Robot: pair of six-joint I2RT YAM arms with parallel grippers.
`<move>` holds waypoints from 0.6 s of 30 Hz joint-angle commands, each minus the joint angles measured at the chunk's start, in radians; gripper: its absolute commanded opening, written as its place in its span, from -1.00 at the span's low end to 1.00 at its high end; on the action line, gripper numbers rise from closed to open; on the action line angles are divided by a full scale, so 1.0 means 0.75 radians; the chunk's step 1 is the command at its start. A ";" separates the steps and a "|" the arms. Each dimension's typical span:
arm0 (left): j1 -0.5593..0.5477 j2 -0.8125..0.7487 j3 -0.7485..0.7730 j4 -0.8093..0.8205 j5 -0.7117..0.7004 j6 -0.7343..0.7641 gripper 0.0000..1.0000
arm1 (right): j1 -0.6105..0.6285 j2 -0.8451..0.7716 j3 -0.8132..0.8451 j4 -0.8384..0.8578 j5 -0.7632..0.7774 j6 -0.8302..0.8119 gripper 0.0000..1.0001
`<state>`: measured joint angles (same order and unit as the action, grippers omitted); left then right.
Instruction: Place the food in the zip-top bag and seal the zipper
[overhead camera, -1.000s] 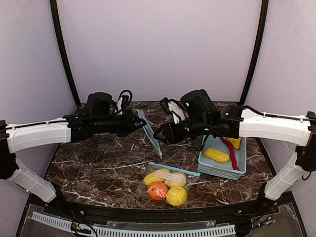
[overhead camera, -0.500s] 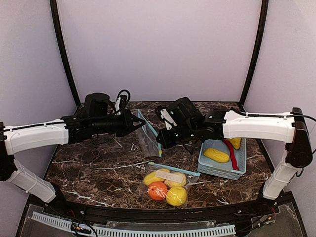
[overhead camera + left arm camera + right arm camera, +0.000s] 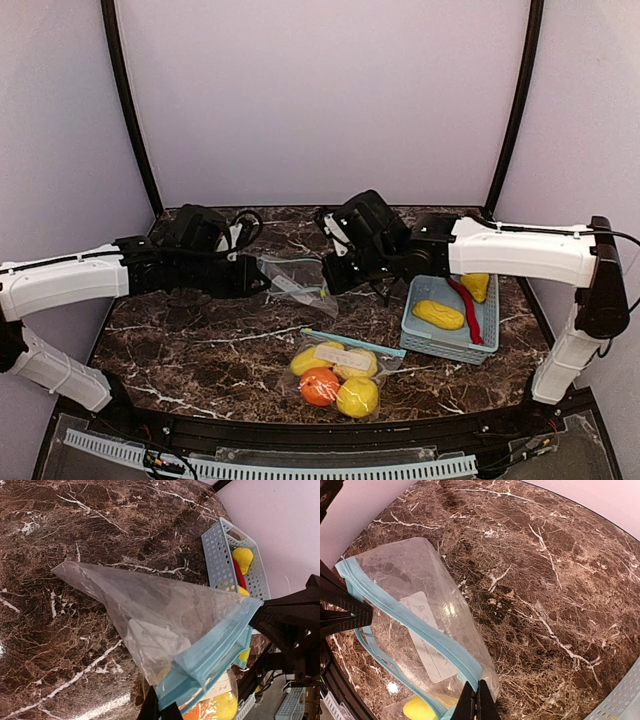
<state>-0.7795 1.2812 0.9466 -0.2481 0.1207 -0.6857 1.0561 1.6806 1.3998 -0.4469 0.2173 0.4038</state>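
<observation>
An empty clear zip-top bag [image 3: 293,280] with a blue zipper strip [image 3: 215,650] hangs stretched between my two grippers above the table's middle. My left gripper [image 3: 254,284] is shut on the zipper edge at the bag's left end [image 3: 160,711]. My right gripper [image 3: 329,284] is shut on the bag's other zipper corner [image 3: 476,702]. A second bag [image 3: 350,352] lies near the front, holding yellow fruits [image 3: 357,397] and an orange [image 3: 319,386]. Two yellow pieces [image 3: 438,314] and a red chili [image 3: 464,303] lie in the blue basket [image 3: 440,346].
The blue basket stands right of centre, under my right forearm, and also shows in the left wrist view [image 3: 216,555]. The filled bag lies just below the held bag. Dark marble table [image 3: 190,335] with black frame posts at the back corners.
The right gripper closed onto the bag's free corner. The left gripper then came down and the bag went from hanging upright at the left gripper to lying stretched between the two.
</observation>
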 commanded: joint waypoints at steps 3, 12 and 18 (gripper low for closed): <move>-0.036 0.063 0.061 -0.227 -0.131 0.216 -0.83 | 0.030 0.060 0.078 -0.081 -0.024 -0.137 -1.00; -0.036 0.031 0.224 -0.341 -0.233 0.354 0.54 | 0.063 0.109 0.117 -0.154 0.004 -0.167 -1.00; -0.036 0.102 0.349 -0.520 -0.257 0.512 0.70 | 0.066 0.120 0.135 -0.156 0.003 -0.179 -1.00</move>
<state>-0.8062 1.3403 1.1461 -0.4915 -0.0402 -0.4141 1.0950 1.7569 1.4624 -0.5583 0.2047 0.2863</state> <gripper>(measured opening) 0.834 0.006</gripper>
